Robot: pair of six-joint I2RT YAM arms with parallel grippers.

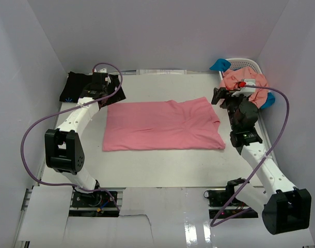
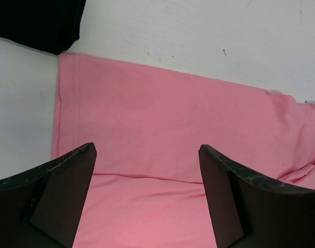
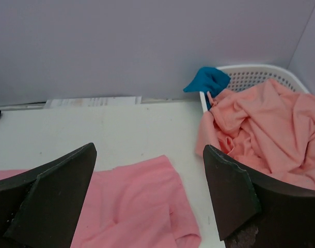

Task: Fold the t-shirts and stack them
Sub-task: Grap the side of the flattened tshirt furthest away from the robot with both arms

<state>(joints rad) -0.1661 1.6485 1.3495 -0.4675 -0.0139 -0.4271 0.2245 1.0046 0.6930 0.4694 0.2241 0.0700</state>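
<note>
The rose-pink t-shirt [image 1: 162, 125] was laid flat across the middle of the table [image 1: 162, 168]. It was spread lengthwise between the two arms, so that each end could be reached by one of them. A crease line was seen along it in the left wrist view, so part of it appeared to be doubled over. The folding was therefore judged to be begun but not finished.

The black t-shirt [image 1: 75, 88] was placed at the far left corner, close to the pink one's corner. It appeared to be folded and set aside as the base of the stack. The salmon-orange t-shirt [image 1: 243, 81] was heaped, crumpled, in the white basket [image 1: 250, 64] at the far right. A bright blue t-shirt [image 1: 219, 65] was draped over the rim behind it. Both were judged to be waiting their turn.

The left gripper [image 2: 147, 150] was held wide apart and empty above the pink shirt's left end, near the black one. The right gripper [image 3: 148, 150] was likewise spread wide, with nothing between its fingers, above the right end beside the basket. The two were positioned as if matching ends were to be taken together for the next fold.
</note>
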